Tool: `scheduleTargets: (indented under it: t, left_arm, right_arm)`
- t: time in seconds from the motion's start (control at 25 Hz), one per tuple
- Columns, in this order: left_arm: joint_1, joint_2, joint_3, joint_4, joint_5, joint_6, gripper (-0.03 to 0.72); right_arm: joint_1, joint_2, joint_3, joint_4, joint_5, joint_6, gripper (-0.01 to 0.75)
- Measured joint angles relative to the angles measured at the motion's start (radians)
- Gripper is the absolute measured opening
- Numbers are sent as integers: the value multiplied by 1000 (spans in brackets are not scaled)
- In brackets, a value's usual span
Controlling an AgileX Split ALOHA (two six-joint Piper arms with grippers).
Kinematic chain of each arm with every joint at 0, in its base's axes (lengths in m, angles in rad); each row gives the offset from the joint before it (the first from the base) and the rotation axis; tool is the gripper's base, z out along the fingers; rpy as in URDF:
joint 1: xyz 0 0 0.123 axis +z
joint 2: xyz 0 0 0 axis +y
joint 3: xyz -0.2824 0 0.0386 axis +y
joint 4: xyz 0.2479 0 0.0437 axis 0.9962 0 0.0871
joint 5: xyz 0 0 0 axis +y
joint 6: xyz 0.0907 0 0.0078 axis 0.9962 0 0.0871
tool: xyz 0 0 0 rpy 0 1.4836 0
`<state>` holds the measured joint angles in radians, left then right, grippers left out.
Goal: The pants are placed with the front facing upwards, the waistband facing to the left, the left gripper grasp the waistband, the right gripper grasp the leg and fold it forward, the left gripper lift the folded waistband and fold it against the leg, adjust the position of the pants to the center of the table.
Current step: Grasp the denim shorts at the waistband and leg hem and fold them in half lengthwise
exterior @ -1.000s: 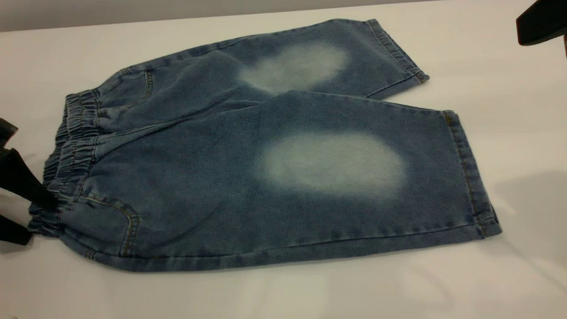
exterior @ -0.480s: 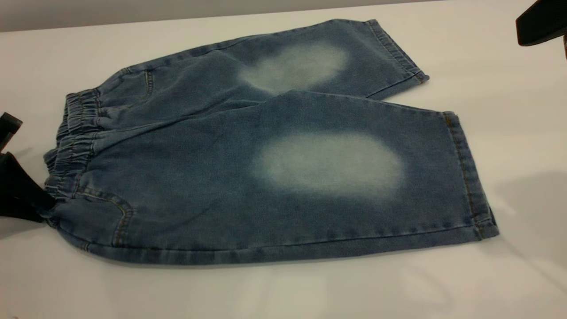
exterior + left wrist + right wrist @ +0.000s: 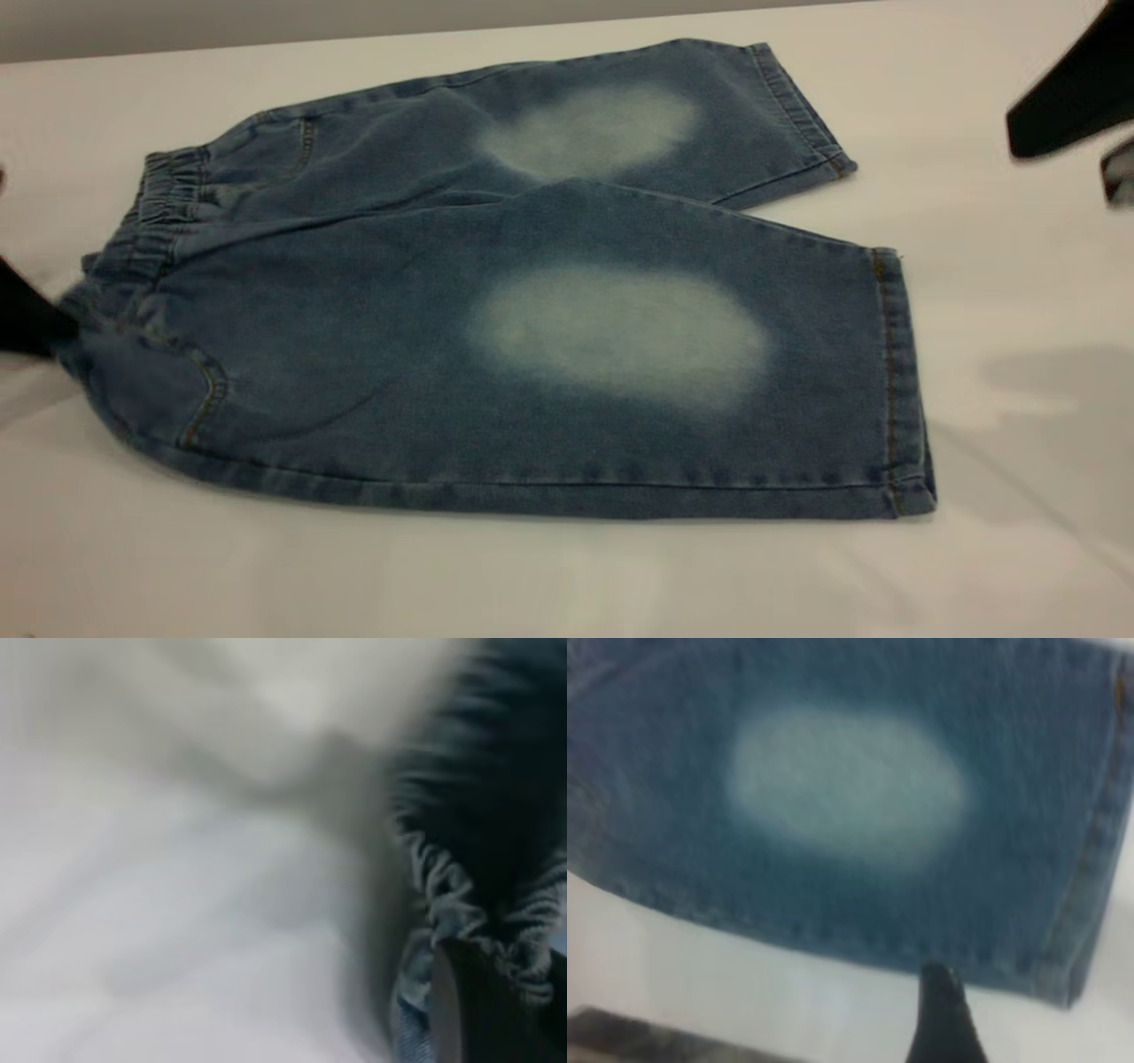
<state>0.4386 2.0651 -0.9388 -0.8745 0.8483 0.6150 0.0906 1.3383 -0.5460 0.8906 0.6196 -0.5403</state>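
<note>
The pants [image 3: 496,328] lie flat on the white surface [image 3: 567,576], front up. The left gripper [image 3: 31,323] has its jaws clamped on the waistband [image 3: 133,257]; the right gripper [image 3: 1067,93] hangs beyond the leg [image 3: 620,354] hems, jaw state unclear.

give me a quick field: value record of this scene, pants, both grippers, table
pants: blue denim shorts, flat, front up, unfolded
waistband: at exterior view's left end, near corner bunched
left gripper: at the waistband's near corner, holding it; jaws closed on the fabric
right gripper: raised beyond the hems, touching nothing
near leg: pale oval showing
table: white
</note>
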Motion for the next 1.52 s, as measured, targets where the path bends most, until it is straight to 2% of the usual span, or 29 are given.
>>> scheduleTargets:
  t: [0.28,0.6,0.76,0.92,1.52]
  left_arm:
    - [-82,-86,0,-9,35,-2,104]
    - [-157,-94,0,-9,55,-3,104]
    - [-163,-94,0,-13,67,-3,104]
    - [-163,-94,0,-16,75,-3,104]
    - [-163,-94,-1,-17,75,-3,104]
  right_arm:
    - [0,246,0,4,57,-39,399]
    - [0,510,-1,214,23,-220,399]
    - [0,605,-1,319,-28,-319,399]
    - [0,648,-1,341,-95,-351,399]
    - [-1,719,-51,340,-31,-372,395]
